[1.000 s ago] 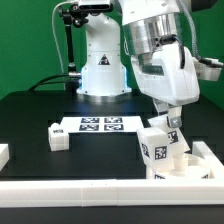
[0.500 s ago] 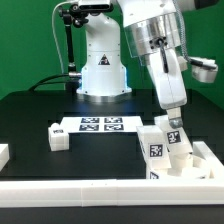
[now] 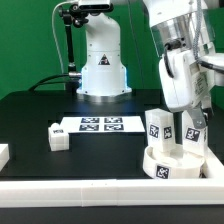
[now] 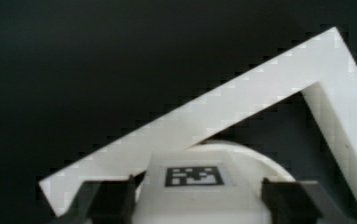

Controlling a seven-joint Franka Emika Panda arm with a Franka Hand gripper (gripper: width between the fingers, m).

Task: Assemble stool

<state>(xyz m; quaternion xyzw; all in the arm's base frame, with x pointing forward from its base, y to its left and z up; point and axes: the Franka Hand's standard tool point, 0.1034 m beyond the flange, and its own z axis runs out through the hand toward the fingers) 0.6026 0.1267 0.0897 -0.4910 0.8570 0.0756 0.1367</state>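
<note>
In the exterior view, the seat (image 3: 172,168) is seen at the near edge of the table (image 3: 30,115), toward the exterior view's right. It is tucked into the corner formed by the white rails (image 3: 90,190). Two legs are stood upright on it. The free leg (image 3: 157,127) is on the side toward the exterior view's left, and the held leg (image 3: 194,136) is on the other side, pinched by the gripper (image 3: 184,130). A third leg (image 3: 57,137) is laid on the table well apart, toward the exterior view's left, just beside the marker board (image 3: 97,124).

In the wrist view, the tagged top of the held leg (image 4: 196,172) is framed by two dark fingers (image 4: 104,198), which appear to be pressed against its sides. The angle of the rails (image 4: 246,90) is seen beyond it. Whether the leg's foot is seated in the seat cannot be told.

Several failures are judged possible. If the leg is tilted while being turned or pressed, it could jam askew. The seat is braced only by the rails and could be dragged round with the leg. The smooth plastic could slip in the grip. The free leg is near the gripper and could be knocked over.
</note>
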